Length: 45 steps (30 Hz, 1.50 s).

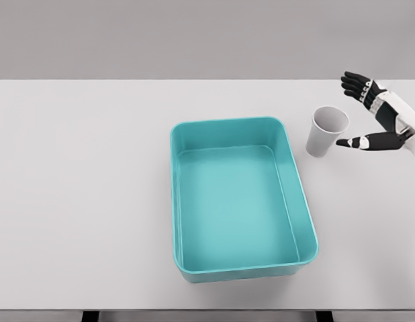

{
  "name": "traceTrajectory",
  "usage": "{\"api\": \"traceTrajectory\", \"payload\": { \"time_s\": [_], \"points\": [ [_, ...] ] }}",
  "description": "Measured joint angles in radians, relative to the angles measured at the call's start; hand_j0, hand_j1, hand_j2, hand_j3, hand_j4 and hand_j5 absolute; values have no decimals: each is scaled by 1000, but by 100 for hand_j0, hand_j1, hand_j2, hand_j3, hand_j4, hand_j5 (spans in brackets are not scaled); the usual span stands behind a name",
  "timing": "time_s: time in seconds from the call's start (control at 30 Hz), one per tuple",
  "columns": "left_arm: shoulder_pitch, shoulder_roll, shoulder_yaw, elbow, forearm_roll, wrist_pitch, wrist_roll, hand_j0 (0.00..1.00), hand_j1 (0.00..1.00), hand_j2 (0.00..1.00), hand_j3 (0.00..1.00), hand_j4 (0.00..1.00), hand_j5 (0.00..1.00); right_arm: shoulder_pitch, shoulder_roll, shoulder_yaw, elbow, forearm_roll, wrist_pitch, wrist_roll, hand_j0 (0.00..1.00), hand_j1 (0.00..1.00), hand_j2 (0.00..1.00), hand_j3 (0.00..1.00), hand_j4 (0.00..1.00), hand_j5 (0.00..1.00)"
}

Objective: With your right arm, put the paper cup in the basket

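Right robot hand (369, 114) sitting just beside paper cup (326, 131), fingers spread wide, grasping nothing; cup standing upright on desk (80, 174), just right of basket (241, 201), not inside; thumb maybe bumping cup, tipping it over or pushing it away; squeezing too hard maybe crushing it; counting: one cup, one basket, one hand showing.
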Motion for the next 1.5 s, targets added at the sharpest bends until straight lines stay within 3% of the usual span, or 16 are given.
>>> {"api": "traceTrajectory", "payload": {
  "time_s": [0.4, 0.9, 1.5],
  "points": [
    [0, 0, 0, 0, 0, 0, 0, 100, 100, 100, 100, 100, 100, 14, 63, -90, 131, -33, -6, 0, 100, 100, 100, 100, 100, 100],
    [0, 0, 0, 0, 0, 0, 0, 100, 100, 100, 100, 100, 100, 0, 114, -96, 268, -30, -15, 0, 100, 100, 100, 100, 100, 100],
    [0, 0, 0, 0, 0, 0, 0, 100, 100, 100, 100, 100, 100, -28, 173, -87, 330, -19, -17, 0, 100, 100, 100, 100, 100, 100]
  ]
}}
